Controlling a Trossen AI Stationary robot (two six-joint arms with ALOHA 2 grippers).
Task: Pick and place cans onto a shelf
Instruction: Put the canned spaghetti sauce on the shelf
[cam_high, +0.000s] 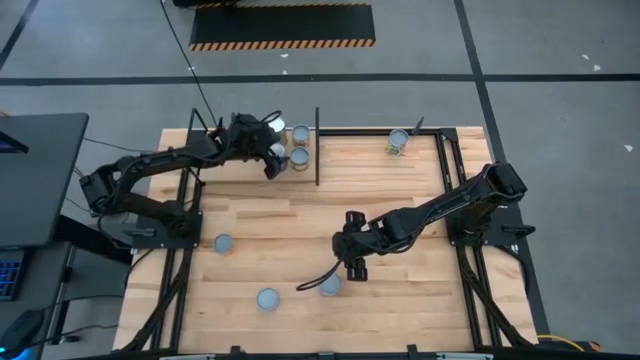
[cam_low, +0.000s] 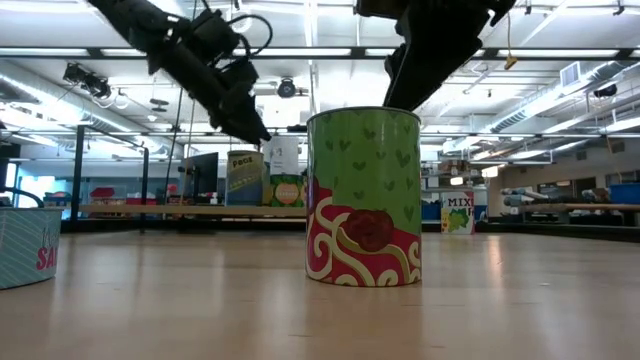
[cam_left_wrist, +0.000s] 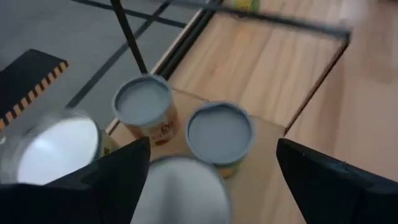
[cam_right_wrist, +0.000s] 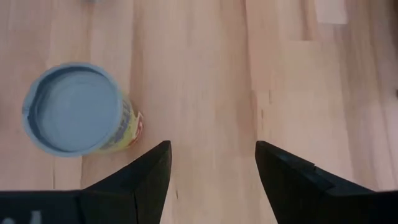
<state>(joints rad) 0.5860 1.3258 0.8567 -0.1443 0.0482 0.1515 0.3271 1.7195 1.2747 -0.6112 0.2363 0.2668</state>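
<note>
Nearest my low camera stands a can (cam_low: 362, 197) with a green wrapper, dark green hearts and a red-and-cream swirl; I can read no words on it. At the picture's left edge a teal can (cam_low: 27, 246) is cut off, showing only pink letters "SA".

From above, three cans sit in the near half of the tabletop (cam_high: 420, 300): one (cam_high: 267, 298) close to the near edge, one (cam_high: 223, 242) toward the left edge, and one (cam_high: 330, 285) just beside my right end effector (cam_high: 357, 262). In its wrist view its fingers (cam_right_wrist: 152, 171) stand spread over bare planks, with that blue-topped, yellow-sided can (cam_right_wrist: 74, 109) off to one side and untouched. Open wood lies between it and the right edge.

Along the far edge is the shelf (cam_high: 345, 150), a pale panel between black posts. Four cans (cam_high: 299, 146) stand at its right end, and a green-labelled one (cam_high: 398, 142) farther right, beyond the post; the middle of the panel is bare. My left end effector (cam_high: 272, 150) hovers there, spread wide, with a blurred can (cam_left_wrist: 183, 190) between its fingers (cam_left_wrist: 121, 177); whether they touch it I cannot tell. Another pale top (cam_left_wrist: 53, 152) is blurred beside it. The orange label's writing (cam_left_wrist: 163, 129) is too small to read.
</note>
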